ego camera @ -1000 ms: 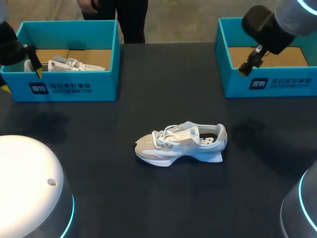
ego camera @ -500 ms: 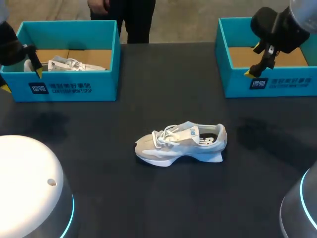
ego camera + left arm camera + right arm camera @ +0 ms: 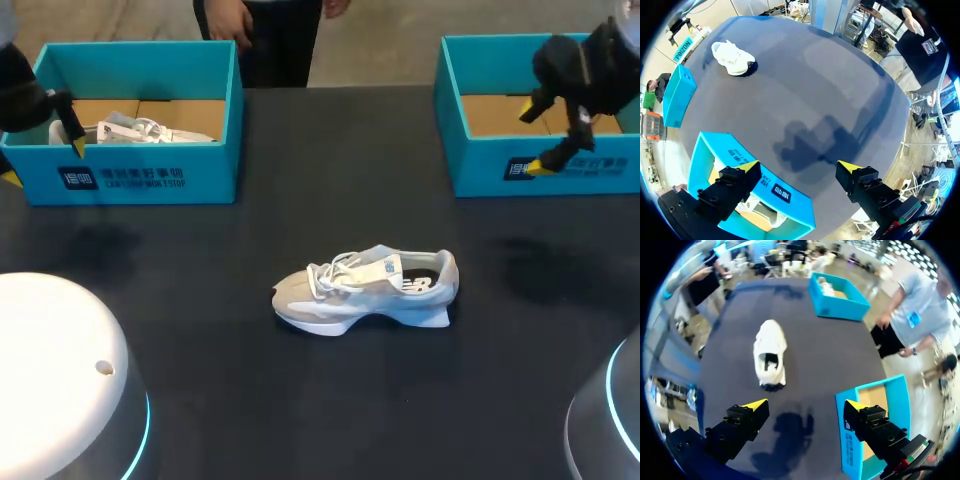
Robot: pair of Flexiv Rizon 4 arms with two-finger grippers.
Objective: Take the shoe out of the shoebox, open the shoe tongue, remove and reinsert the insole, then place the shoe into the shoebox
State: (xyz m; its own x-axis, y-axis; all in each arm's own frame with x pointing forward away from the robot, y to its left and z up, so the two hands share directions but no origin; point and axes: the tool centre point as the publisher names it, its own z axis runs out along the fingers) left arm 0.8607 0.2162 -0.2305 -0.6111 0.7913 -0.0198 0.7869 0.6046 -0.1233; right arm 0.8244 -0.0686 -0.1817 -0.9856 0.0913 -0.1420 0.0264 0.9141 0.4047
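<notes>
Shoe upright on table, apart from right shoebox

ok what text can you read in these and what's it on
Left box: white print on its front wall, too small to read surely.
Right box: white print on its front, also too small.
Shoe: side mark and tongue tag, blurred.

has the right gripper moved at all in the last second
Yes. The right gripper has shifted toward the robot's right along the front wall of the right shoebox, from near the wall's left end toward its middle.
</notes>
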